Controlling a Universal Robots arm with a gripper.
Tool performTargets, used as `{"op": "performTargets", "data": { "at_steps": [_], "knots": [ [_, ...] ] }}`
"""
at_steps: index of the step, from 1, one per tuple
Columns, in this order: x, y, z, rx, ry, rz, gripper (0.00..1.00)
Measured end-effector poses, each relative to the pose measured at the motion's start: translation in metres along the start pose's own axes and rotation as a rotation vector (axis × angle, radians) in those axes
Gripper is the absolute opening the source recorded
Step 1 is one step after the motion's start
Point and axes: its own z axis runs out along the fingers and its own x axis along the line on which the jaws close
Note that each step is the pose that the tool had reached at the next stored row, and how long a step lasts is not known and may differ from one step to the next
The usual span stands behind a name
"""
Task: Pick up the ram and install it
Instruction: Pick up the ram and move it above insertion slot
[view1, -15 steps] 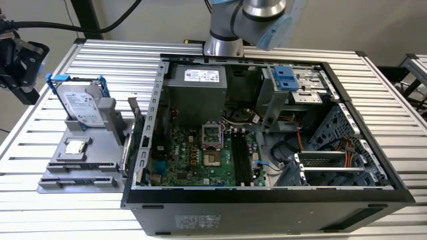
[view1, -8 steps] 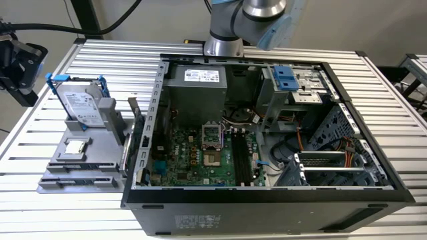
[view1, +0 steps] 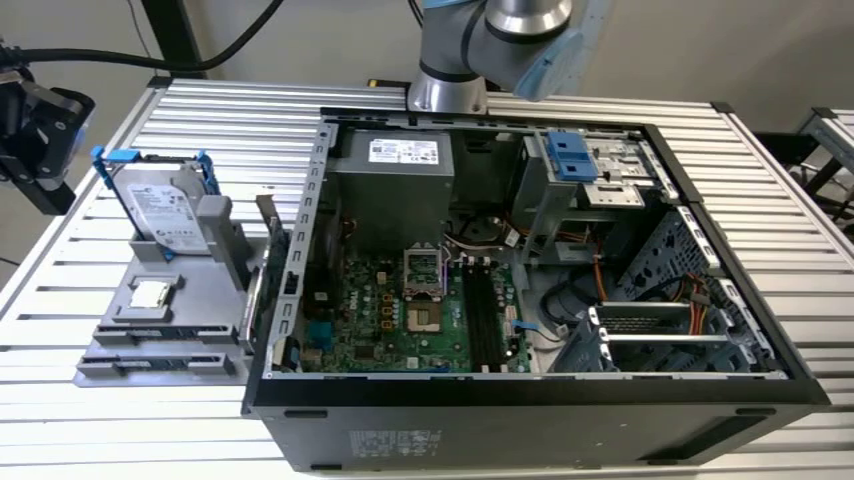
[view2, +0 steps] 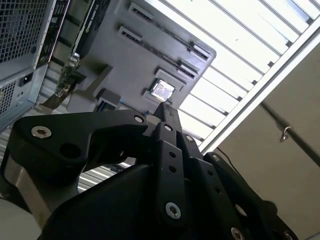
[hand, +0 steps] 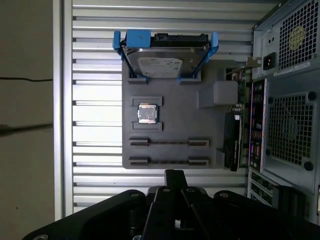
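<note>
End effector (hand: 173, 175) hovers with fingers pressed together, empty, near what looks like ram (hand: 169, 161) in gray tray (hand: 175, 120).

The ram (view1: 156, 362) is a thin bluish strip standing on its long edge, lower left of the exterior view; in the first wrist view the ram (hand: 169, 161) shows edge-on, just below centre

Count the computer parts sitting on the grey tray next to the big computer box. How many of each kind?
Hard drive: 1
Chip: 1
Ram sticks: 2
Card: 1
Total: 5
</note>
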Motion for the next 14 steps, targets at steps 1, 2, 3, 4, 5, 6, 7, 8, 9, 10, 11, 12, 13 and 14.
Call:
{"op": "performTargets", "data": {
  "at_steps": [1, 2, 3, 4, 5, 6, 7, 8, 9, 10, 11, 12, 13, 14],
  "knots": [
    [0.0, 0.0, 0.0, 0.0, 0.0, 0.0, 0.0],
    [0.0, -0.0001, 0.0, 0.0, 0.0, 0.0, 0.0],
    [0.0, -0.0001, 0.0, 0.0, 0.0, 0.0, 0.0],
    [0.0, -0.0001, 0.0, 0.0, 0.0, 0.0, 0.0],
    [0.0, -0.0001, 0.0, 0.0, 0.0, 0.0, 0.0],
    [0.0, -0.0001, 0.0, 0.0, 0.0, -0.002, 0.0],
    [0.0, -0.0002, 0.0, -0.0001, 0.0002, -0.005, 0.0],
    [0.0, -0.0001, 0.0, -0.0003, 0.0005, -0.012, 0.0],
    [0.0001, -0.0001, 0.0, -0.0005, 0.001, -0.02, 0.0],
    [0.0002, -0.0001, 0.0, -0.0007, 0.0014, -0.03, 0.0],
    [0.0002, -0.0001, 0.0, -0.0009, 0.002, -0.04, 0.0],
    [0.0002, -0.0001, -0.0001, -0.0011, 0.0025, -0.051, 0.0],
    [0.0002, -0.0002, -0.0001, -0.0012, 0.0032, -0.062, 0.0],
    [0.0002, -0.0002, 0.0, -0.0016, 0.0036, -0.073, 0.0]
  ]
}}
